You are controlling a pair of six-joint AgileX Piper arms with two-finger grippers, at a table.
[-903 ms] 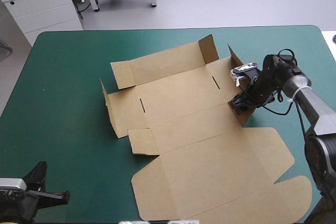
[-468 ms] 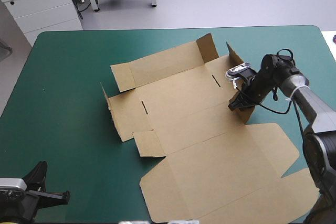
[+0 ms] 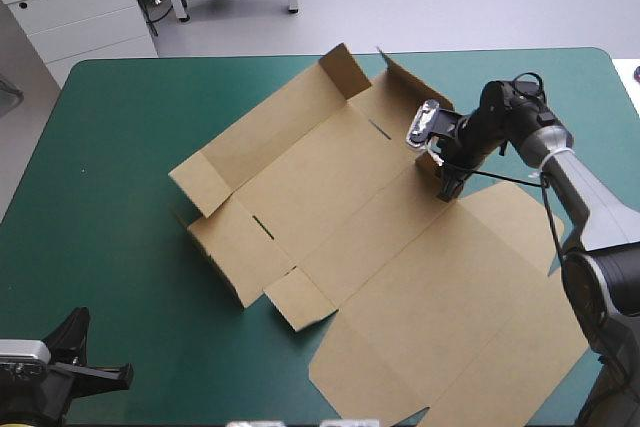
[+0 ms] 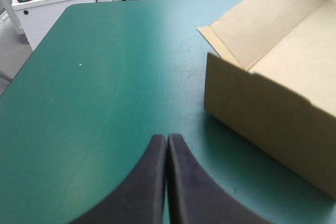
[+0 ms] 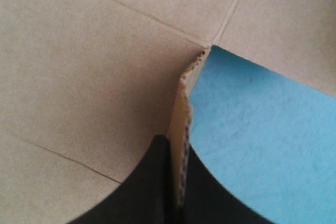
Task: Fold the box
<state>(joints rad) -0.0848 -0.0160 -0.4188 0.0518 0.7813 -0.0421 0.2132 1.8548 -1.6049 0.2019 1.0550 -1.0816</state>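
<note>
Both pairs of my jaws are closed, but only one holds anything. My right jaws pinch a raised side flap (image 5: 181, 114) at the right end of the box (image 3: 330, 177), a flat-cut sheet of plain brown corrugated board. The flap's raw fluted edge stands upright between my black fingers (image 5: 152, 182), with teal-green cover on one side and brown panel on the other. The box lies slantwise across the middle and right of the teal-green worktop (image 3: 120, 127). Its far long wall (image 3: 270, 127) and left end wall (image 4: 262, 114) are raised, and the big lid panel (image 3: 470, 307) lies flat toward the near right corner. Two thin dark slots (image 3: 378, 128) cut the base panel. My left jaws are pressed together and empty, well above bare cover near the near left corner, with the end wall ahead and apart.
</note>
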